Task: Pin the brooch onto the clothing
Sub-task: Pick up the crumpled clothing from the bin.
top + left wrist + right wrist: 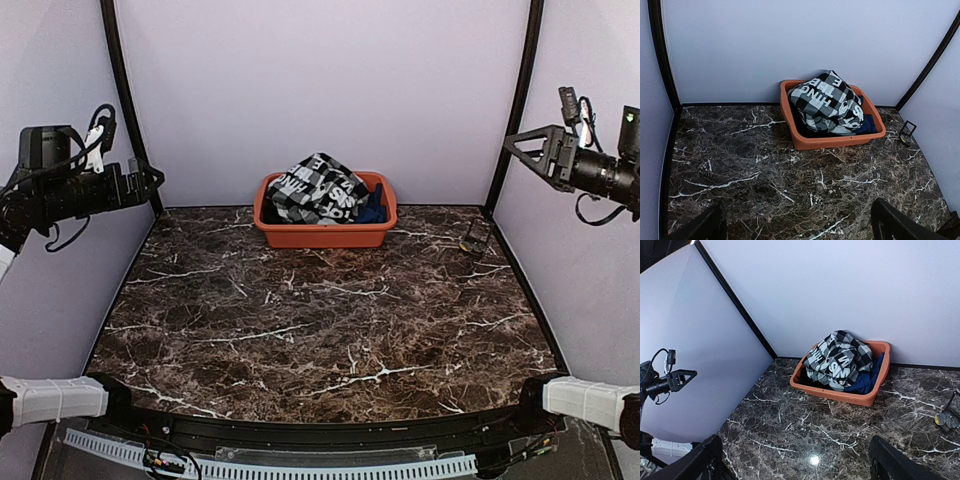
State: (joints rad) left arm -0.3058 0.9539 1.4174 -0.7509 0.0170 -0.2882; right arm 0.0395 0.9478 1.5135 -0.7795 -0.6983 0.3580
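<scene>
1. I take the orange tub (325,237) as my reference. It stands on the marble-pattern table (300,320), against the back wall.
2. The clothing (315,188), a black-and-white check shirt with white block letters on the check cloth, lies bunched inside the tub and is heaped above its rim.
3. A blue garment (375,208) lies at the right end of the tub, touching the shirt.
4. The left gripper (150,183) hangs in the air to the left of the tub, well apart from it. It is released: its fingers (705,227) stand wide and grasp nothing.
5. The right gripper (520,152) hangs in the air to the right of the tub, also well apart. It is released too, with its fingers (895,462) spread and grasping nothing.
6. A small black-framed object (475,238) rests on the table to the right of the tub. I cannot identify it at this size.
</scene>
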